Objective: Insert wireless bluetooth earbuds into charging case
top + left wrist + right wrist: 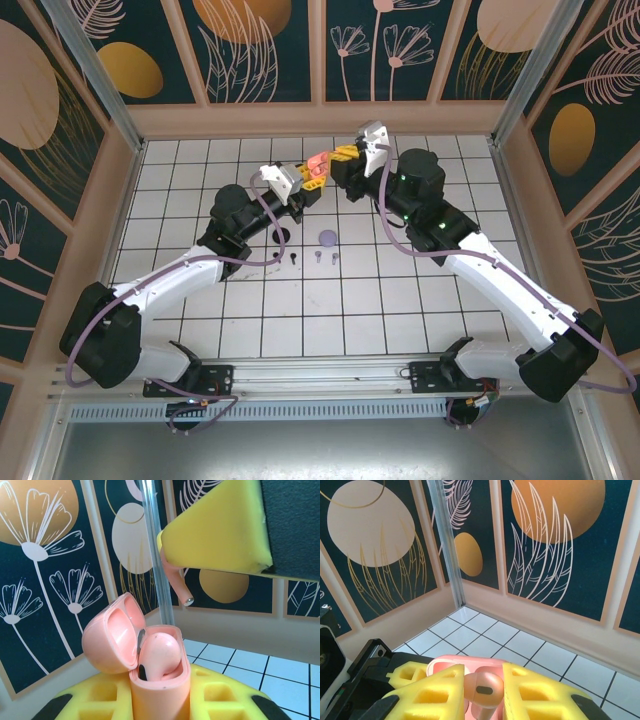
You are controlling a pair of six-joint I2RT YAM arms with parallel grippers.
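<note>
The left hand (pixel 160 706) is clamped on the body of an open coral-pink plastic charging case (pixel 162 680), held up off the worktop. The case's rounded lid (pixel 107 640) is swung back to the left, and one coral-pink stemmed earbud (pixel 161 652) is already sitting in a socket. Just above, the right hand (pixel 483 692) pinches a second coral-pink earbud (pixel 482 684) between its yellow foam fingers (pixel 432 690), stem hanging down, apart from the case. Down on the white tiled worktop (pixel 400 290), a round lilac case (pixel 329 238) lies with small loose earbuds (pixel 317 258) just beside it.
</note>
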